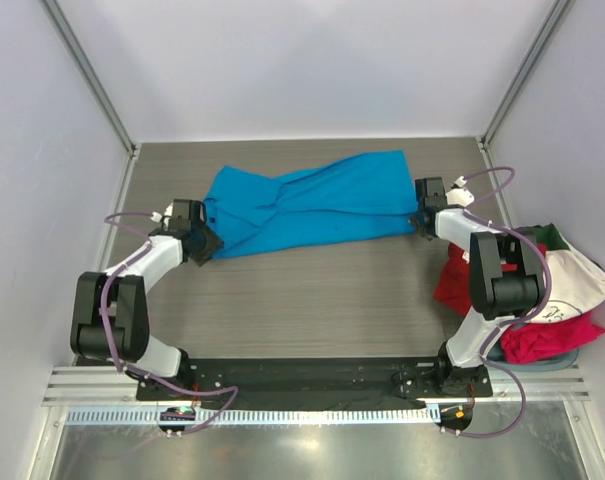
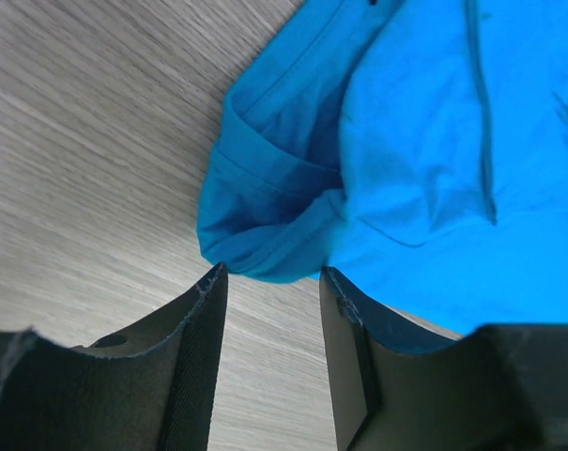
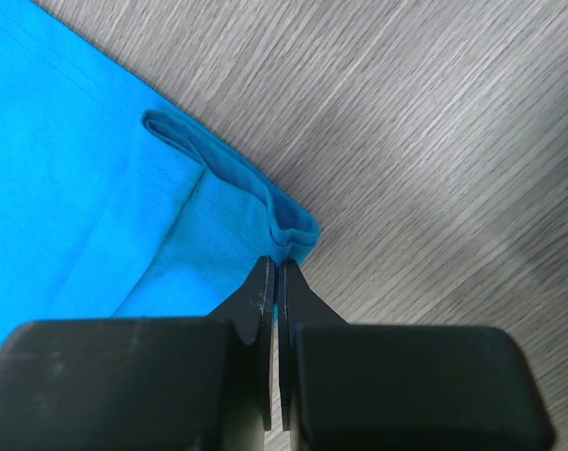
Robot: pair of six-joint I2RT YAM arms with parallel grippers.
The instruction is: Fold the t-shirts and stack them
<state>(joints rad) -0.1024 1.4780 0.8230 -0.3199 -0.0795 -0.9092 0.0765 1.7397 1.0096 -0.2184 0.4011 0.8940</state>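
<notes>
Looking at this one, you're right at the start of the fold. The blue shirt (image 1: 312, 205) lies stretched sideways near the far edge of the table (image 1: 312, 310), rumpled and nowhere near flat.

At its left end, your left gripper (image 2: 272, 274) has its jaws well apart and holds nothing. A doubled-over roll of hem sits right at the mouth between the tips.

At the right end, the right gripper (image 3: 276, 263) has its jaws all but closed, with just a hairline slit. The tips meet on the curled corner of the hem. That looks like a pinch on the cloth to me, though a thin one.

By the right edge, the pile of shirts (image 1: 557, 300) (red, white, pink) sits in a heap, unfolded.

Next move, I'd guess: close the left on that roll, then lift both ends together and pull the shirt taut so it can be laid flat. Take a deep bite, since a shallow one could slip.

The cloth looks thin, soft and floppy, with stitched hems and plenty of creases. The table is matte grey wood-grain, so it should slide fine.
</notes>
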